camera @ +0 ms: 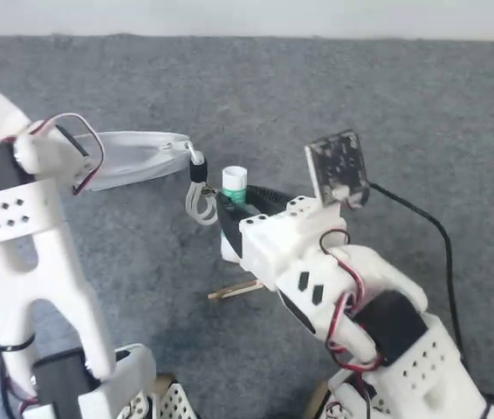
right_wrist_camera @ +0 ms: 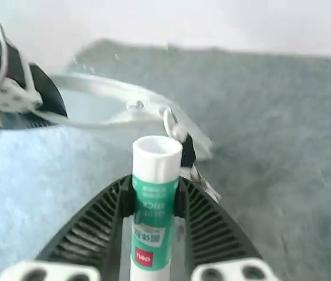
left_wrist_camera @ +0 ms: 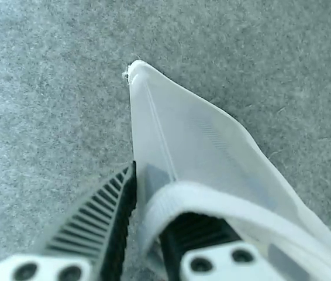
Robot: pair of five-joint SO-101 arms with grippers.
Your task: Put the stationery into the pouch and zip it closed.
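A translucent white pouch [camera: 138, 157] hangs just above the grey carpet, mouth toward the right arm. My left gripper [left_wrist_camera: 145, 225] is shut on the pouch's [left_wrist_camera: 195, 146] edge. A black zipper pull with a white cord loop [camera: 200, 196] dangles from its near end. My right gripper [camera: 231, 202] is shut on a green-and-white glue stick [camera: 234, 184], held upright just right of the pouch mouth. In the right wrist view the glue stick [right_wrist_camera: 152, 205] sits between the black ribbed fingers [right_wrist_camera: 203, 225], white cap toward the pouch opening [right_wrist_camera: 116, 99].
A thin wooden piece [camera: 236, 290] lies on the carpet below the right gripper. A black cable [camera: 439, 240] runs along the right arm. Grey carpet [camera: 421, 105] stretches to the back and right.
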